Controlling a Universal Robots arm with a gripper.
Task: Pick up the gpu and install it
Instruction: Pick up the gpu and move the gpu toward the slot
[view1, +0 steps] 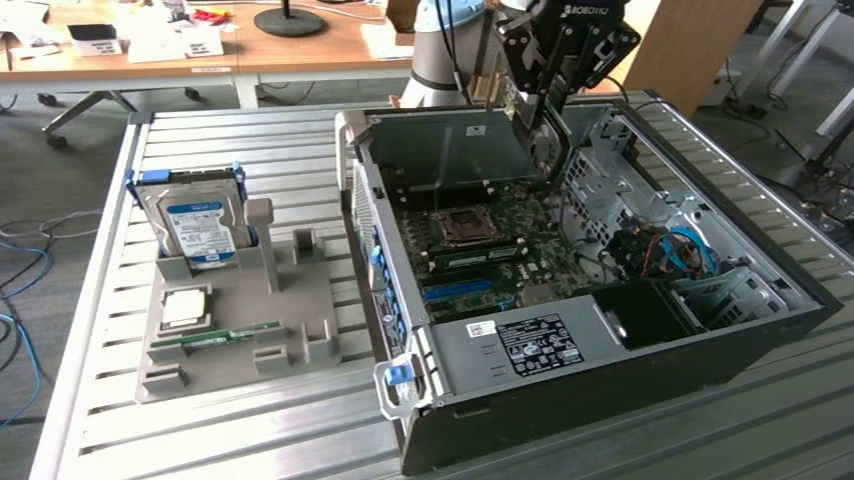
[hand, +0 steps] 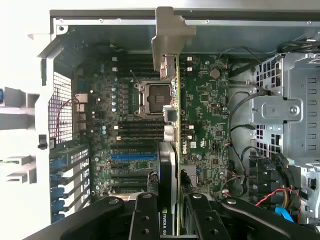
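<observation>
As hand (hand: 172, 212) grips 1 gpu (hand: 168, 165), 1 hdd (view1: 198, 225) stands.

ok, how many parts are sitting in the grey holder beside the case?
3: hard drive upright at the far end, square processor in the middle, green memory stick lying nearer the camera. None look hidden.

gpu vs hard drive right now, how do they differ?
Place: the gpu hangs in the hand over the open case; the hard drive stands in the grey holder outside it. Shape: the gpu is a thin dark board with a metal end bracket; the hard drive is boxy, silver, blue-labelled. Both are rectangular.
</observation>
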